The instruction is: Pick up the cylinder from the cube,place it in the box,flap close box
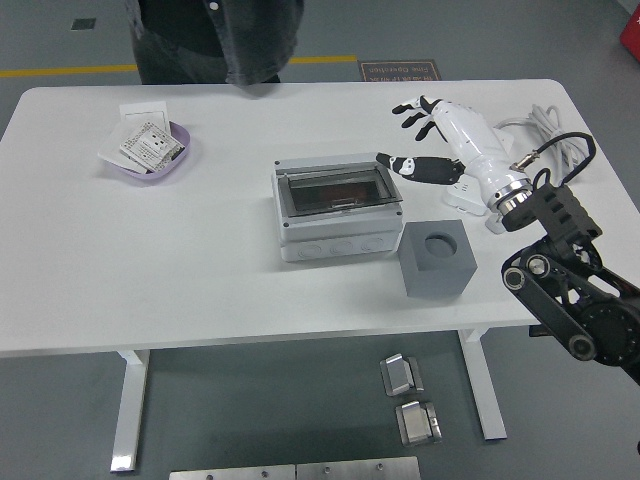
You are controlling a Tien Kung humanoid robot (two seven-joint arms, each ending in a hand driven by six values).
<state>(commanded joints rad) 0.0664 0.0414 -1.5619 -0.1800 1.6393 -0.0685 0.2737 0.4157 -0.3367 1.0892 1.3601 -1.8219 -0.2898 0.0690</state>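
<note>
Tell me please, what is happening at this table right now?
The right robot hand hangs open above the table, to the right of the grey box, and holds nothing. The box's clear flap lies closed over it. The grey cube stands beside the box with its round hole empty, so the cylinder is probably inside the box, though the flap hides it. A person stands at the far side, touching nothing. The left arm is out of view.
</note>
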